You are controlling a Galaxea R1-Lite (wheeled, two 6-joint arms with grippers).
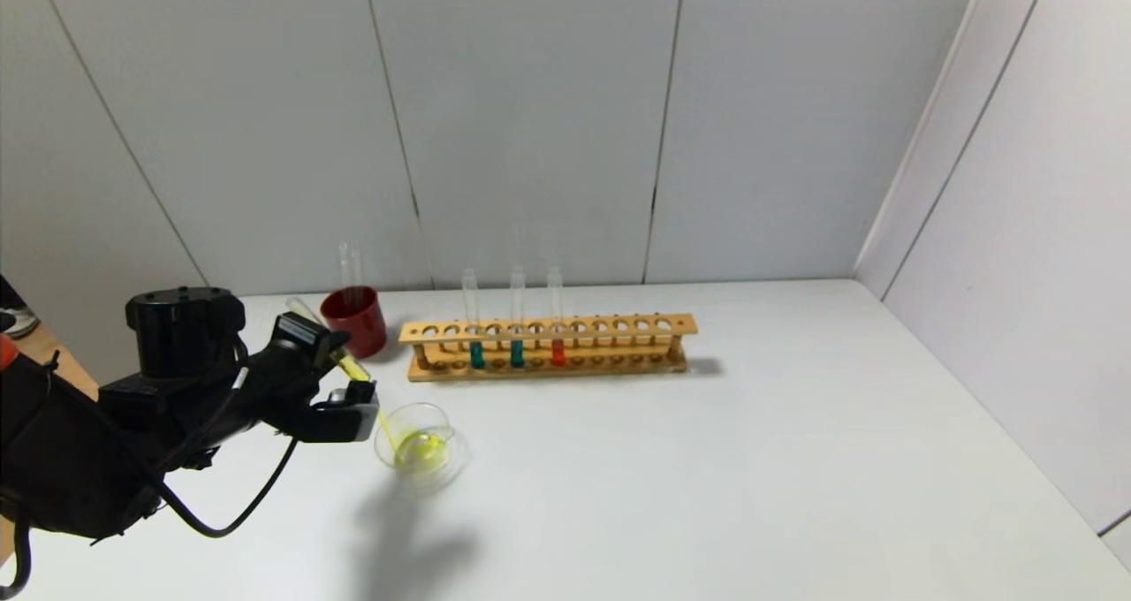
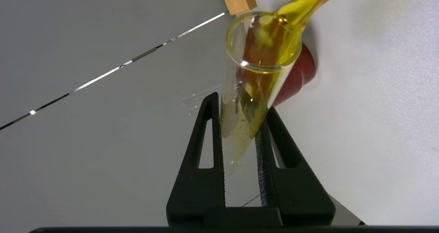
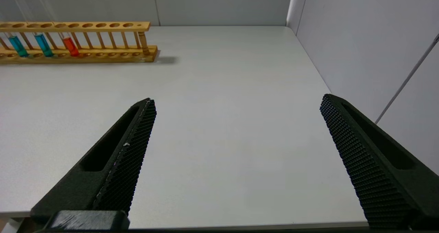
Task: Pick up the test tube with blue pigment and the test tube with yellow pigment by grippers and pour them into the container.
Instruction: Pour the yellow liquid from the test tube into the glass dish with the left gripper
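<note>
My left gripper [image 1: 340, 373] is shut on the test tube with yellow pigment [image 1: 353, 367] and holds it tilted, mouth down, over the container [image 1: 420, 446], a low clear glass dish with yellow liquid in it. A thin yellow stream runs from the tube into the dish. In the left wrist view the tube [image 2: 260, 72] sits between the black fingers of the left gripper [image 2: 241, 102]. Two tubes with blue-teal liquid [image 1: 477, 353] [image 1: 517, 352] stand in the wooden rack [image 1: 618, 327]. My right gripper [image 3: 238, 99] is open and empty above the bare table, out of the head view.
A tube with orange-red liquid [image 1: 557, 351] stands in the rack beside the blue ones. A dark red cup [image 1: 355, 320] with two empty clear tubes in it stands left of the rack, behind my left gripper. Grey walls close the back and right.
</note>
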